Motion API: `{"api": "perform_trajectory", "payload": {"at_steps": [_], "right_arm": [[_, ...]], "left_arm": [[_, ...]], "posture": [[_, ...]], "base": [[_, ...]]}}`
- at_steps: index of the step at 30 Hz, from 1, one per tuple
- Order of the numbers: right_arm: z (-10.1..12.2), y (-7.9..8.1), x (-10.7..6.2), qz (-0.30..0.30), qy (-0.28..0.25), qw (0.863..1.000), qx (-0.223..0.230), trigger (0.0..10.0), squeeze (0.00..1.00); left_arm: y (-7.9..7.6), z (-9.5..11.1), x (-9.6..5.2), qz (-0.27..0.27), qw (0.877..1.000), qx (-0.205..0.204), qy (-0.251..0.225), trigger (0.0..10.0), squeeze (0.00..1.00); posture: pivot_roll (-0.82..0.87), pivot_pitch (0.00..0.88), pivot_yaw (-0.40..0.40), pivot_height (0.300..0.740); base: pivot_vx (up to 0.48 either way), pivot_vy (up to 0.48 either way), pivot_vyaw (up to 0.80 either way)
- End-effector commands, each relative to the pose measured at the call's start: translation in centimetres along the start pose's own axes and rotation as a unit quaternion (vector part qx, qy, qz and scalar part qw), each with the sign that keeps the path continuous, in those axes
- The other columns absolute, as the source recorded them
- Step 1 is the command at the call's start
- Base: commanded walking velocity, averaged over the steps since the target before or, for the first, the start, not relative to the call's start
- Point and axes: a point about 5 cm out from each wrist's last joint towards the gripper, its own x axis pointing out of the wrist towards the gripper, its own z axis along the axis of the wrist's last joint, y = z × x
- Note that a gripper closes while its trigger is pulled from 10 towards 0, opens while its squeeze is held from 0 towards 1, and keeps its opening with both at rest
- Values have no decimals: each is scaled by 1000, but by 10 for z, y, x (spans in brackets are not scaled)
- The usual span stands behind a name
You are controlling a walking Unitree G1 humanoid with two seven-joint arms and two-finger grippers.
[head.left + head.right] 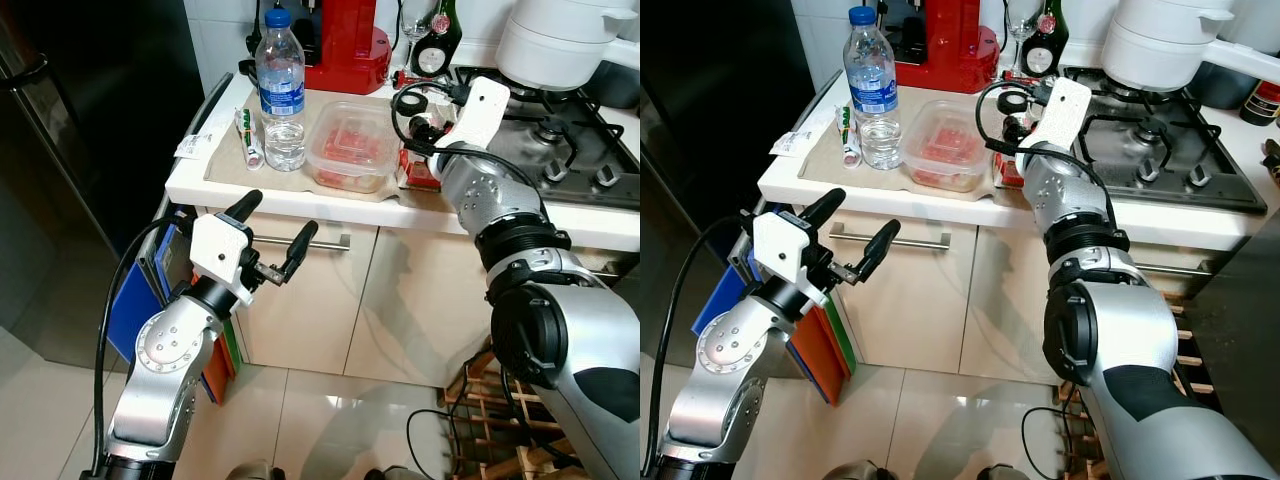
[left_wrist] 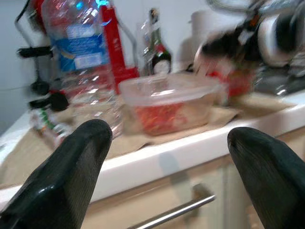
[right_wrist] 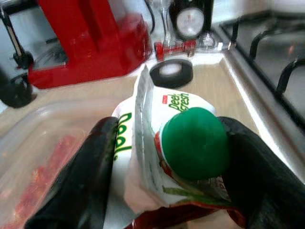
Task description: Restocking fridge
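On the bench [image 1: 560,225], the right hand [image 3: 164,157] is clenched on a green-capped carton [image 3: 183,143], at 3 o'clock from a clear tub [image 1: 352,145] holding red food. The left hand [image 1: 272,235] hangs released below the water bottle [image 1: 281,90].

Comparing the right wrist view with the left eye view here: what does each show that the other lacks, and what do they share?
Right wrist view alone: the green cap of a carton printed with green lettering, clamped between the right gripper fingers, and a black roll of tape behind it.

Left eye view alone: the left gripper open in front of the drawer handle, the water bottle, the white pot on the hob, and the dark fridge door.

Shared: the red appliance, the clear container of red food, the hob grates.
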Motion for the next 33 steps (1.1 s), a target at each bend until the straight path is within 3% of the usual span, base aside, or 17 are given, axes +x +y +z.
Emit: {"api": "perform_trajectory", "payload": {"at_steps": [1, 7, 8, 9, 10, 12, 13, 16, 22, 25, 27, 29, 30, 33], "right_arm": [[19, 1, -2, -2, -61, 998, -33, 0, 0], [30, -3, -15, -25, -173, 979, -107, 0, 0], [30, -5, -20, -31, -195, 972, -124, 1098, 0], [29, -7, -25, -39, -216, 966, -137, 4784, 0], [28, -8, -30, -44, -231, 961, -143, 10000, 0], [26, -9, -35, -48, -246, 956, -149, 10000, 0], [20, -12, -47, -59, -272, 947, -160, 10000, 0], [17, -13, -52, -64, -282, 943, -164, 10000, 0], [-12, -13, -93, -67, -312, 926, -202, 10000, 0], [-15, -13, -98, -68, -314, 924, -209, 10000, 0], [-32, -17, -115, -65, -310, 917, -243, 10000, 0], [-38, -18, -119, -64, -307, 915, -254, 10000, 0], [-52, -20, -123, -52, -294, 910, -288, 10000, 0], [-64, -25, -122, -64, -266, 919, -284, 10000, 0]], "left_arm": [[3, -5, 2, 15, 1000, 6, 23, 10000, 0], [4, -9, 7, 38, 998, -16, 41, 10000, 0], [3, -9, 9, 37, 998, -14, 40, 10000, 0], [2, -8, 10, 38, 999, -14, 36, 10000, 0], [1, -7, 11, 41, 998, -16, 34, 10000, 0], [0, -6, 13, 45, 998, -19, 32, 10000, 0], [-1, -5, 16, 49, 998, -26, 28, 10000, 0], [-2, -5, 18, 50, 998, -27, 28, 10000, 0], [-10, -8, 21, 70, 995, -61, 32, 10000, 0], [-8, -7, 22, 76, 995, -61, 30, 10000, 0], [-3, -8, 25, 94, 994, -53, 32, 10000, 0], [-2, -9, 26, 96, 994, -49, 32, 10000, 0], [-2, -8, 27, 98, 994, -50, 29, 10000, 0], [-1, -9, 29, 101, 993, -50, 32, 10000, 0]], "posture": [[104, 1, -24, 740], [89, 0, -30, 740], [88, 0, -31, 740], [85, 0, -32, 740], [81, 0, -33, 740], [78, 0, -33, 740], [72, 0, -34, 740], [67, 0, -34, 740], [34, 0, -28, 740], [31, 0, -29, 740], [30, 0, -35, 740], [29, 0, -36, 740], [28, 0, -38, 740], [30, 0, -35, 740]], "base": [[0, 0, 0], [0, 0, 0], [0, 0, 0], [0, 0, 0], [0, 0, 0], [0, 0, 0], [0, 0, 0], [0, 0, 0], [0, 0, 0], [0, 0, 0], [0, 0, 0], [0, 0, 0], [0, 0, 0], [0, 0, 0]]}}
